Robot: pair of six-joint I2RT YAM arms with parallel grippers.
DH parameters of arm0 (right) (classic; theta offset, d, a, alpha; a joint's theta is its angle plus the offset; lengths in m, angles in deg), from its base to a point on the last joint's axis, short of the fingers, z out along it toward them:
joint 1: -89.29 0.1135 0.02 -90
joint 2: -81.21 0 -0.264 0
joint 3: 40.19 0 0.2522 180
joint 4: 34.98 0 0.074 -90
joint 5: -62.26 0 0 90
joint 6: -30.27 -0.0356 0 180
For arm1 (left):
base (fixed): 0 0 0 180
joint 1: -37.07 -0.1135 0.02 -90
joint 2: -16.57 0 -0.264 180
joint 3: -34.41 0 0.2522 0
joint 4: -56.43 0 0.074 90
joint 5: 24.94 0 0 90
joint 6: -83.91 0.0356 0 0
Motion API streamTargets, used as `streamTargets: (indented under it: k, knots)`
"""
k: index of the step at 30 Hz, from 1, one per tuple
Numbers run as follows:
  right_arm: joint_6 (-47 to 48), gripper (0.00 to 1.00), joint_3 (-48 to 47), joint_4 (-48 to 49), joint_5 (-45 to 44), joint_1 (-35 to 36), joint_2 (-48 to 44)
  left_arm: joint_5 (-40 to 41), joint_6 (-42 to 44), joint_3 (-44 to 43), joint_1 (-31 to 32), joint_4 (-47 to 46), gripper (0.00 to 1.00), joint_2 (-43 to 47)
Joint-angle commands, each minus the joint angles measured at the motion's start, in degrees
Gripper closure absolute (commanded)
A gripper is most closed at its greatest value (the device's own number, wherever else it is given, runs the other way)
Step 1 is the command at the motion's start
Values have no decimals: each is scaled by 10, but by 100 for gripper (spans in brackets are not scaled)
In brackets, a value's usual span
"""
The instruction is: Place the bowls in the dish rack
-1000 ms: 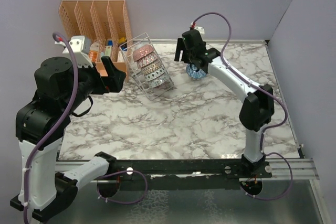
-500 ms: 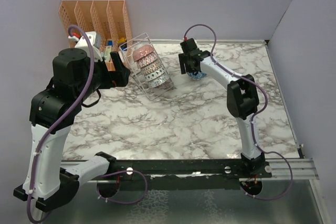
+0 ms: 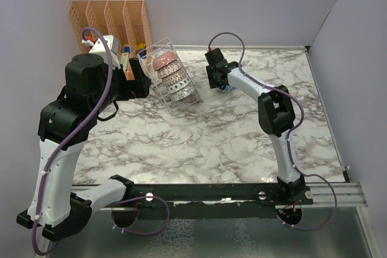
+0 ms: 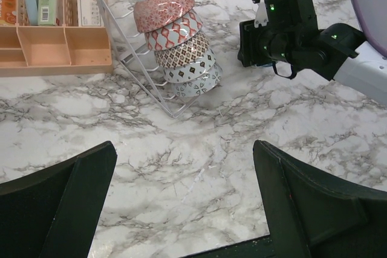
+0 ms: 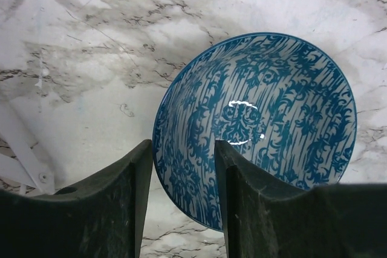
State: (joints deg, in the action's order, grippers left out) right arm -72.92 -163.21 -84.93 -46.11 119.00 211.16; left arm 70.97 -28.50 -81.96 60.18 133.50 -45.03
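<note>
A blue patterned bowl (image 5: 272, 107) sits on the marble table, right of the dish rack; in the top view only its edge (image 3: 228, 87) shows under my right gripper (image 3: 219, 80). My right gripper (image 5: 183, 149) straddles the bowl's left rim, one finger outside and one inside, jaws narrowed onto the wall. The wire dish rack (image 3: 158, 49) (image 4: 121, 34) holds several pink, red and grey-white patterned bowls (image 3: 172, 77) (image 4: 175, 40) on edge in a row. My left gripper (image 3: 140, 83) (image 4: 184, 149) is open and empty, raised above the table left of the rack.
The orange slotted organizer (image 3: 109, 19) (image 4: 54, 46), with boxes and small items in it, stands behind and left of the rack. Purple walls close the back and both sides. The right arm (image 4: 314, 40) reaches across toward the rack's right side.
My right arm has folded in and the gripper has come down onto the blue bowl. My left arm lowered slightly and swung right toward the rack.
</note>
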Motion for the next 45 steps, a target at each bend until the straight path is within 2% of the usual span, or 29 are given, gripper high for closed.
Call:
streamTargets:
  k: [1,4,7,8,13,18,22,26,30,37,45]
  knots:
    - [4,56,19,16,-11,3,18,18,10,2,2,-10,1,5]
    - [-4,70,32,21,-23,3,13,17,10,1,3,-6,1,8]
    - [-19,95,38,18,-34,3,-2,13,10,-2,3,-1,1,9]
    - [-26,98,39,16,-35,3,-11,11,10,-4,3,0,1,9]
    - [-56,99,55,41,-6,3,-89,3,11,-11,3,3,1,14]
    - [-126,99,70,109,100,3,-197,-3,13,-25,3,9,1,18]
    - [-245,99,132,276,217,3,-279,-11,14,-45,3,16,1,19]
    - [-377,99,178,464,281,5,-307,-21,16,-61,3,20,1,22]
    - [-492,99,182,649,289,22,-272,-23,19,-69,3,25,1,25]
    - [-621,99,89,859,255,52,-126,-19,26,-81,3,34,1,29]
    - [-670,99,-30,905,167,108,-2,-6,29,-78,3,39,1,35]
